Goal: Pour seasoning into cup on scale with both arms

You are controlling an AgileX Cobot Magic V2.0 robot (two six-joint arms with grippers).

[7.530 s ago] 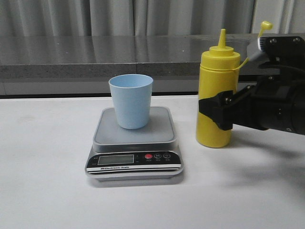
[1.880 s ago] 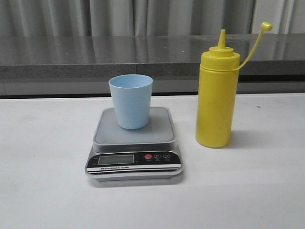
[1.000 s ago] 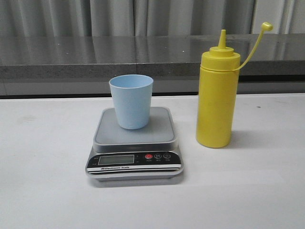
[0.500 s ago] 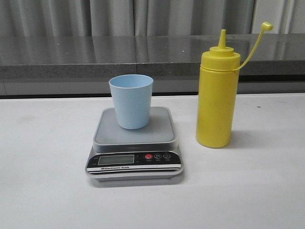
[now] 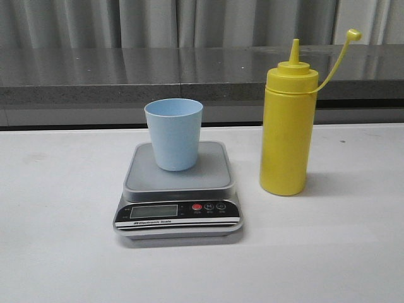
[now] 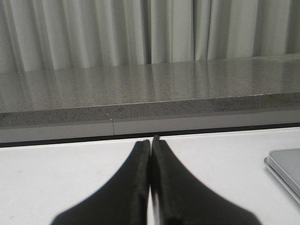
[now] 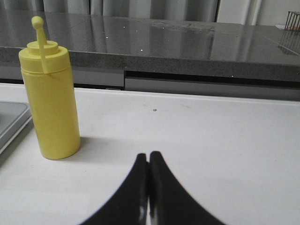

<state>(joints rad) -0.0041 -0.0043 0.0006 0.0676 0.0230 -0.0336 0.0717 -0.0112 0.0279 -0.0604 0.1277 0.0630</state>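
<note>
I see the cup (image 5: 173, 134) standing straight up in the middle of the scale (image 5: 178, 189), with its open top ready to catch what gets poured in. I think it sits there so the scale can show how much goes in. The seasoning (image 5: 288, 126) stands upright on the white table (image 5: 57, 240), just beside the scale on my right side, close enough to tip toward the cup. Its little cap (image 5: 353, 34) is off the nozzle and hangs up high on its thin string, so I think the nozzle is free to pour. Neither arm shows in the front view. My left claw (image 6: 151, 140) is pinched tight with nothing in it, and it sits high over the table with only a corner of the scale near it. My right claw (image 7: 148, 155) is pinched tight too and holds nothing. It points past the bottle, which stands well apart from it.
</note>
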